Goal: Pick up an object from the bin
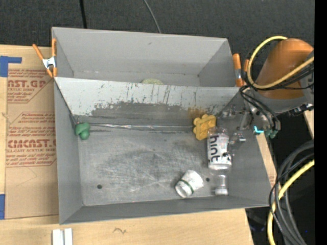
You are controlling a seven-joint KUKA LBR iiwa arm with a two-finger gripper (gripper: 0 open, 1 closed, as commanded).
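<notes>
My gripper [247, 122] hangs over the bin's right wall, near the back right corner. Just left of it, on the floor by the back wall, sits a lumpy yellow toy [204, 126]. Below that, a clear bottle with a white "hint" label [218, 150] lies along the right wall, its cap toward the front. The gripper is above and to the right of the bottle's upper end, and I see nothing between its fingers. A small white jar with a green rim [188, 182] lies on its side near the front, left of the bottle's cap.
A small green lump [82, 130] rests in the far left corner of the floor against the back wall. The arm with its orange cover and looping cables stands outside the bin's right rim.
</notes>
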